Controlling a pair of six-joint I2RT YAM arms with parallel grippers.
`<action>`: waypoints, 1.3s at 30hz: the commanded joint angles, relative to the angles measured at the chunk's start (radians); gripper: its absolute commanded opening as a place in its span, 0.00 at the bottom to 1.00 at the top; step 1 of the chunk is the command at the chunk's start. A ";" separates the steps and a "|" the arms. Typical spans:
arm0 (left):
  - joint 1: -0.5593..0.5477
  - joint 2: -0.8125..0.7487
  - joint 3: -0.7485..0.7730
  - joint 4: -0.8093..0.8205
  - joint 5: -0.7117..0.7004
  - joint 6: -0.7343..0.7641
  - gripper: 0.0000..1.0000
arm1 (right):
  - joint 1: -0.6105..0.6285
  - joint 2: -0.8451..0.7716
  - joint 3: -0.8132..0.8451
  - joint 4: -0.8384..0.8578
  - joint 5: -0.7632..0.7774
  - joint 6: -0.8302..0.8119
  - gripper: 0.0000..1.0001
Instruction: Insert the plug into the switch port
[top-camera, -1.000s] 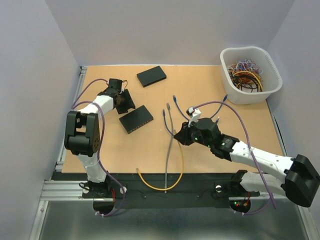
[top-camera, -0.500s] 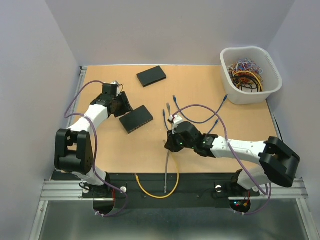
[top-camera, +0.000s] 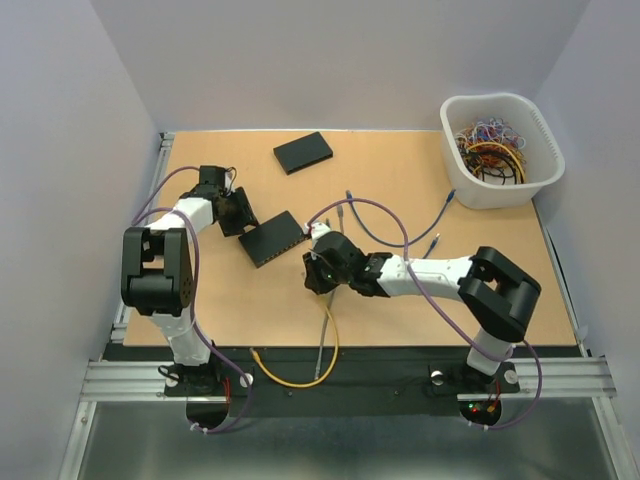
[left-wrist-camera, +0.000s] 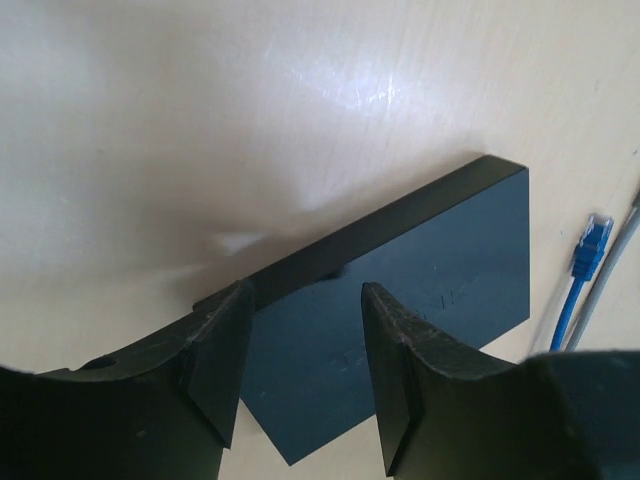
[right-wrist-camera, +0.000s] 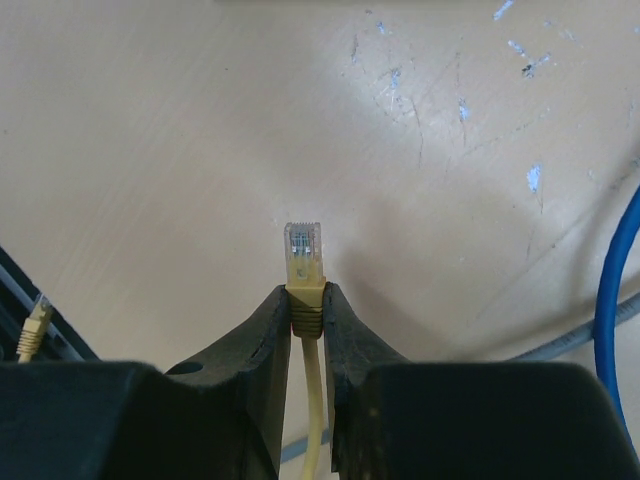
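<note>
Pinching the yellow plug (right-wrist-camera: 303, 247) by its boot, tip free, the right fingers (right-wrist-camera: 262, 340) are hanging just beside the nearer black switch (top-camera: 272, 238) and should be squaring the tip to a port in the row along the switch's long edge. The left fingers (left-wrist-camera: 222, 340), spread, are standing over that switch's edge, while a blue cable (left-wrist-camera: 588, 250) and a grey cable (top-camera: 322, 345) are lying nearby on the table (top-camera: 420, 300), risking a snag.

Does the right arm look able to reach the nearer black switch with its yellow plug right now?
Probably yes. The right gripper, shut on the yellow plug, sits close beside the switch with nothing lying between them; the left gripper is at the switch's far side. The ports are visible.
</note>
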 joint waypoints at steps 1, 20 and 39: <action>-0.001 -0.031 -0.054 0.012 0.103 0.003 0.58 | 0.013 0.059 0.074 0.003 0.028 -0.040 0.00; -0.001 -0.209 -0.225 0.070 0.130 -0.014 0.58 | 0.013 0.247 0.233 -0.091 0.088 -0.096 0.00; -0.001 -0.223 -0.206 0.038 0.058 0.010 0.58 | 0.023 0.313 0.320 -0.169 0.069 -0.079 0.00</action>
